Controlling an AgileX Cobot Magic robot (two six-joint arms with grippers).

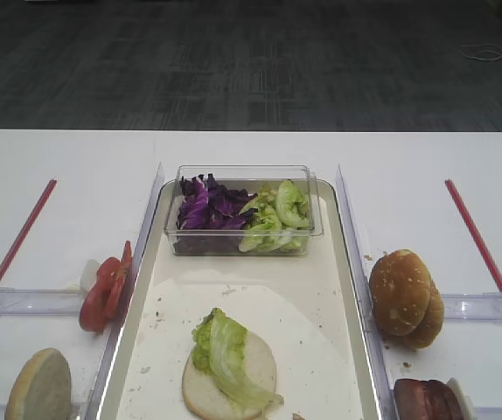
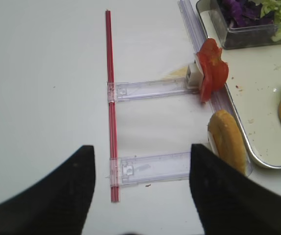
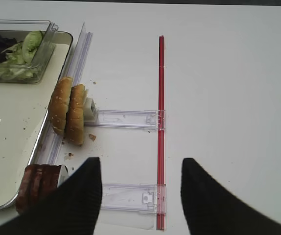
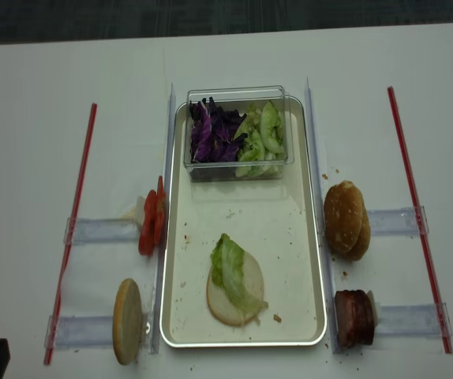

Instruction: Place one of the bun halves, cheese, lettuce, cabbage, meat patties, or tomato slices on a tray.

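On the tray (image 4: 309, 260), a bun half (image 4: 236, 294) topped with lettuce (image 4: 228, 268) lies near; patties (image 4: 353, 317) wait right. Both grippers, left gripper (image 2: 141, 166) and right gripper (image 3: 140, 181), spread empty.

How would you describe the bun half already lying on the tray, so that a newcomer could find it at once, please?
Start at the large metal tray in the middle of the table. Near its front edge, opposite the clear tub of greens, a bun half lies flat, cut face up. Unlike the bun halves standing on edge outside the tray, it has a lettuce leaf draped over it.
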